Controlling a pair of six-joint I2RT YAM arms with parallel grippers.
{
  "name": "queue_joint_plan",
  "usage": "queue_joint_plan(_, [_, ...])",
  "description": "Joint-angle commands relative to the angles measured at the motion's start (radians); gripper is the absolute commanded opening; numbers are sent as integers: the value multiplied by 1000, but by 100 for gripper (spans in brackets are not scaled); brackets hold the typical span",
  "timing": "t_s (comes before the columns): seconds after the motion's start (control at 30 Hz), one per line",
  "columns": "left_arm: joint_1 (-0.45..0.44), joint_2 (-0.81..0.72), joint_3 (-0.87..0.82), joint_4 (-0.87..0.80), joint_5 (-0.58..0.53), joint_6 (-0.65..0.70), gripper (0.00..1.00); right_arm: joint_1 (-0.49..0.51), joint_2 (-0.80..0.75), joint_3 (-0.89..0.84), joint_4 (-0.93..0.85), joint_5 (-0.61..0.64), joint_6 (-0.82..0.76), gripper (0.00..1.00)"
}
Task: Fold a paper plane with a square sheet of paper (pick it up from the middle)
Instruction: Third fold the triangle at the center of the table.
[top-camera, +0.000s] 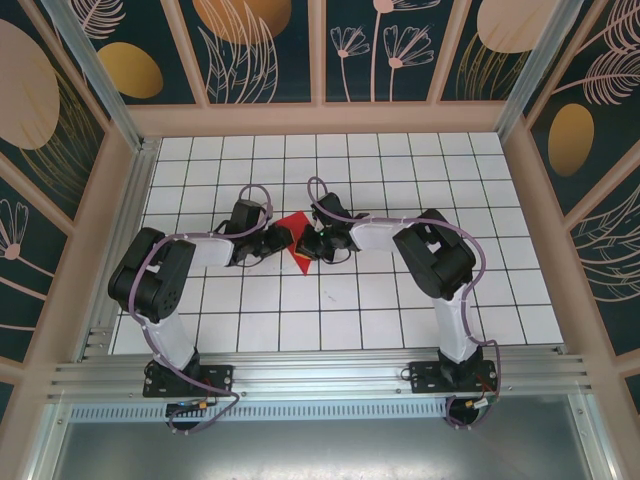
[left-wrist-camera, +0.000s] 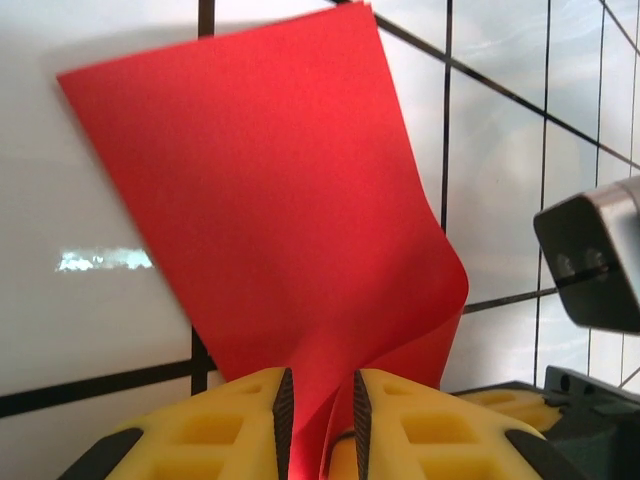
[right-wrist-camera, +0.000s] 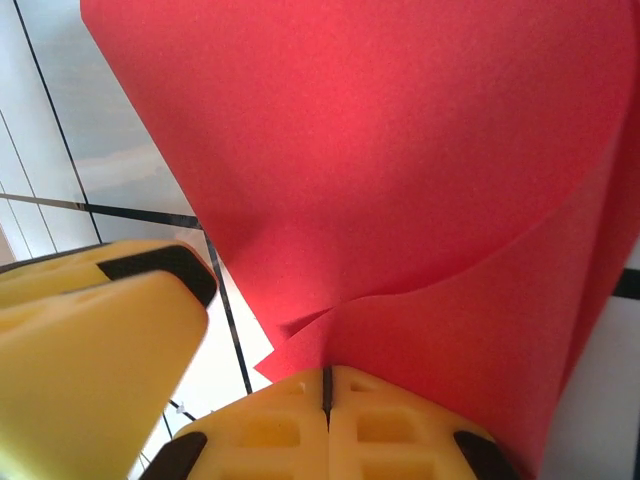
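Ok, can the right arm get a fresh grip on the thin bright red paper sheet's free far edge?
Probably not yet: the right gripper is shut on the thin bright red paper sheet near one edge, with the left gripper partly open around it beside. It would need to let go first.

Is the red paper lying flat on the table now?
No, the square sheet of paper stands curled off the table, pinched between the right fingers.

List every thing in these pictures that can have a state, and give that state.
square sheet of paper: bent into a curve, gripped by the right tool.
left tool: partly open around the sheet.
right tool: shut on the sheet.
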Motion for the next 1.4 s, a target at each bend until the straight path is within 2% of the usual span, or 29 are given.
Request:
queue_joint_plan(0.0, [8, -21, -12, 4, 33, 12, 26, -2, 30, -14, 9, -4, -4, 4])
queue_joint_plan(0.17, [8, -21, -19, -5, 65, 29, 26, -3, 31, -14, 7, -6, -5, 1])
queue_joint_plan(0.43, [8, -21, -27, -62, 47, 69, 23, -4, 31, -11, 5, -6, -4, 0])
queue_joint_plan(1.07, [7, 2, -23, -39, 105, 88, 17, -4, 35, -8, 8, -12, -2, 0])
queue_joint_plan(1.37, [7, 22, -22, -60, 56, 92, 10, -4, 24, -6, 12, -24, -4, 0])
